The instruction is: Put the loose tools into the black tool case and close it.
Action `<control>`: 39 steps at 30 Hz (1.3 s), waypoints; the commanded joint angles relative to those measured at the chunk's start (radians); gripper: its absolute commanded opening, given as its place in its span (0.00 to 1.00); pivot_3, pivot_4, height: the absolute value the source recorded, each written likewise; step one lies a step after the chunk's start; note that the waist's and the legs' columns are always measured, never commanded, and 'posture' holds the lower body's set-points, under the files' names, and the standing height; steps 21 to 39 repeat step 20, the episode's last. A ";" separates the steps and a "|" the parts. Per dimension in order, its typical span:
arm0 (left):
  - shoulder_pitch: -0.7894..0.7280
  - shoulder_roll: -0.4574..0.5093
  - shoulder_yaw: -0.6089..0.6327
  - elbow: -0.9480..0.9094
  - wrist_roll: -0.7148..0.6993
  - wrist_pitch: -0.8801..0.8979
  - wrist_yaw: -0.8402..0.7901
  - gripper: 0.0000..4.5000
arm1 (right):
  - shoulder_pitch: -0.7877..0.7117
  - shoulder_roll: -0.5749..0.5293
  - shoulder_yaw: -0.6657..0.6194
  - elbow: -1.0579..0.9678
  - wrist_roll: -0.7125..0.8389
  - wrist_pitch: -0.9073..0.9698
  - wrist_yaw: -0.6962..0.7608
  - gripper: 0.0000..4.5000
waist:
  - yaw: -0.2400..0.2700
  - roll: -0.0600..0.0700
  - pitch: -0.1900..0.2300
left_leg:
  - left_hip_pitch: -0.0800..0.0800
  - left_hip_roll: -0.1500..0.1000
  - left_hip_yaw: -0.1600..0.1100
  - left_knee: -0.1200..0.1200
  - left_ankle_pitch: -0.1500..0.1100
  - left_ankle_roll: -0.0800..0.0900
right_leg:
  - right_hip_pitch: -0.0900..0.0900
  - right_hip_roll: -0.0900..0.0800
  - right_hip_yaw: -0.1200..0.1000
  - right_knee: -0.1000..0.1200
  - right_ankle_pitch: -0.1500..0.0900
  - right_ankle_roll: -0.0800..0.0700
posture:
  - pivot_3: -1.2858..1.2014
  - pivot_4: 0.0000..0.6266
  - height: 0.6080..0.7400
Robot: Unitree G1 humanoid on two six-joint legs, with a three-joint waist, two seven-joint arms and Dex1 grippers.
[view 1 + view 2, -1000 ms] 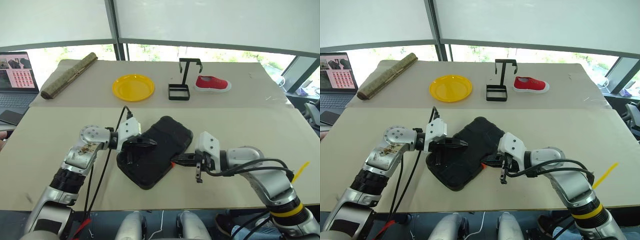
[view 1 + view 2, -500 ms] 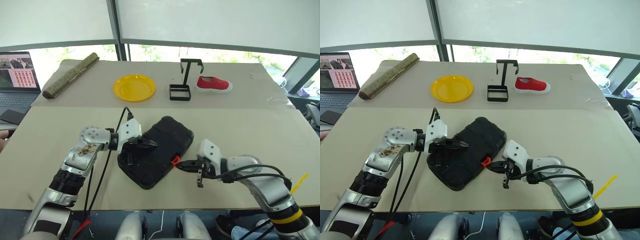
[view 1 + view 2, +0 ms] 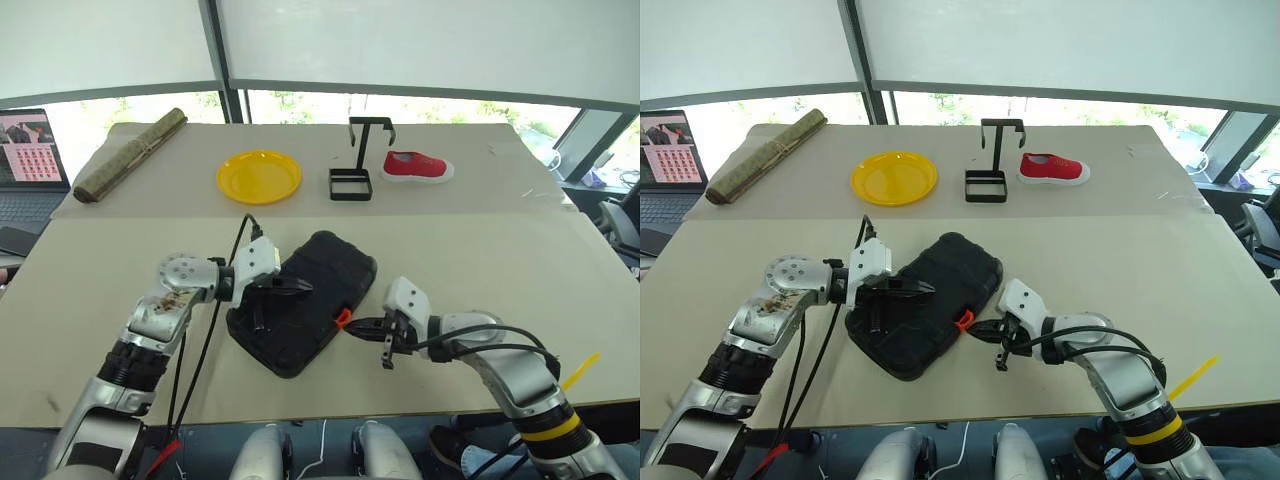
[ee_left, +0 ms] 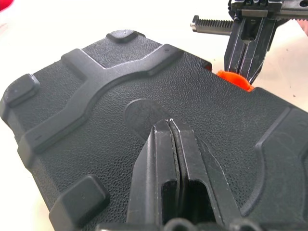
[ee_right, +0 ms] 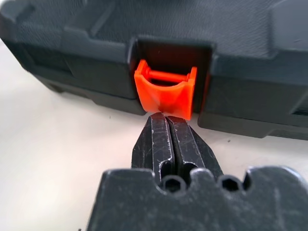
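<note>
The black tool case (image 3: 305, 313) lies closed on the near part of the table (image 3: 480, 250), set diagonally, its far corner pointing right and its near corner toward the table's front edge. Its lid is pebbled black plastic with raised ribs and rounded corner bumps, which the left wrist view shows close up. The small orange latch (image 5: 166, 91) sits in a recess on the case's right side; the right wrist view shows it as a U-shaped clip tilted outward from the recess, a detail that the head views give merely as an orange dot (image 3: 343, 318).

The left tool (image 3: 296, 287) rests over the lid from the left, its two black fingers (image 4: 168, 154) pressed together with nothing between them, their tips on or just above the lid. The right tool (image 3: 352, 326) comes in from the right at table level, its fingers (image 5: 168, 139) likewise shut and empty, their tips touching or just short of the latch's lower edge. The left wrist view also shows it beyond the case, beside the latch.

Farther off stand a yellow plate (image 3: 259, 176), a black wire stand (image 3: 356, 165), a red shoe (image 3: 418, 166) and a rolled mat (image 3: 128, 155). A laptop (image 3: 30, 150) is at the far left.
</note>
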 commanded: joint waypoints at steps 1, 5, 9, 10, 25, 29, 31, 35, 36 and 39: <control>0.136 0.040 0.151 -0.044 -0.086 -0.025 0.017 0.25 | 0.065 -0.056 -0.162 -0.095 0.092 -0.046 0.038 0.21 | -0.001 0.000 0.000 | 0.000 0.000 0.000 -0.001 0.000 0.000 | -0.001 -0.001 0.000 0.000 0.000 0.000 | 0.52 0.24 1.00; 0.287 0.116 0.331 -0.109 -0.138 -0.018 0.061 0.58 | 0.153 -0.148 -0.253 -0.040 0.043 -0.223 0.103 0.51 | 0.003 0.000 0.001 | 0.001 0.000 0.000 -0.006 0.000 0.000 | -0.001 -0.003 0.000 -0.002 0.000 0.000 | 0.52 0.24 1.00; 0.468 0.172 0.475 -0.118 -0.124 -0.079 0.081 0.89 | 0.186 -0.155 -0.331 0.114 0.054 -0.503 0.225 0.80 | 0.004 0.000 0.001 | 0.000 -0.001 0.001 -0.009 0.000 0.000 | -0.002 -0.004 -0.001 -0.005 -0.001 0.000 | 0.52 0.24 1.00; 0.516 0.175 0.506 -0.115 -0.115 -0.094 0.094 0.97 | 0.185 -0.153 -0.344 0.160 0.059 -0.567 0.255 0.88 | 0.006 0.000 0.002 | 0.001 -0.001 0.002 -0.010 0.000 0.000 | -0.002 -0.005 -0.001 -0.005 -0.001 0.000 | 0.52 0.24 1.00; 0.708 0.123 0.579 -0.112 -0.052 -0.258 0.193 1.00 | 0.087 -0.152 -0.349 0.422 0.053 -0.732 0.337 0.99 | 0.030 -0.003 0.005 | 0.000 -0.002 0.002 -0.010 0.000 -0.001 | -0.002 -0.018 -0.004 -0.006 -0.002 0.000 | 0.52 0.24 1.00; 0.708 0.123 0.579 -0.112 -0.052 -0.258 0.193 1.00 | 0.087 -0.152 -0.349 0.422 0.053 -0.732 0.337 0.99 | 0.030 -0.003 0.005 | 0.000 -0.002 0.002 -0.010 0.000 -0.001 | -0.002 -0.018 -0.004 -0.006 -0.002 0.000 | 0.52 0.24 1.00; 0.708 0.123 0.579 -0.112 -0.052 -0.258 0.193 1.00 | 0.087 -0.152 -0.349 0.422 0.053 -0.732 0.337 0.99 | 0.030 -0.003 0.005 | 0.000 -0.002 0.002 -0.010 0.000 -0.001 | -0.002 -0.018 -0.004 -0.006 -0.002 0.000 | 0.52 0.24 1.00; 0.708 0.123 0.579 -0.112 -0.052 -0.258 0.193 1.00 | 0.087 -0.152 -0.349 0.422 0.053 -0.732 0.337 0.99 | 0.030 -0.003 0.005 | 0.000 -0.002 0.002 -0.010 0.000 -0.001 | -0.002 -0.018 -0.004 -0.006 -0.002 0.000 | 0.52 0.24 1.00; 0.708 0.123 0.579 -0.112 -0.052 -0.258 0.193 1.00 | 0.087 -0.152 -0.349 0.422 0.053 -0.732 0.337 0.99 | 0.030 -0.003 0.005 | 0.000 -0.002 0.002 -0.010 0.000 -0.001 | -0.002 -0.018 -0.004 -0.006 -0.002 0.000 | 0.52 0.24 1.00; 0.708 0.123 0.579 -0.112 -0.052 -0.258 0.193 1.00 | 0.087 -0.152 -0.349 0.422 0.053 -0.732 0.337 0.99 | 0.030 -0.003 0.005 | 0.000 -0.002 0.002 -0.010 0.000 -0.001 | -0.002 -0.018 -0.004 -0.006 -0.002 0.000 | 0.52 0.24 1.00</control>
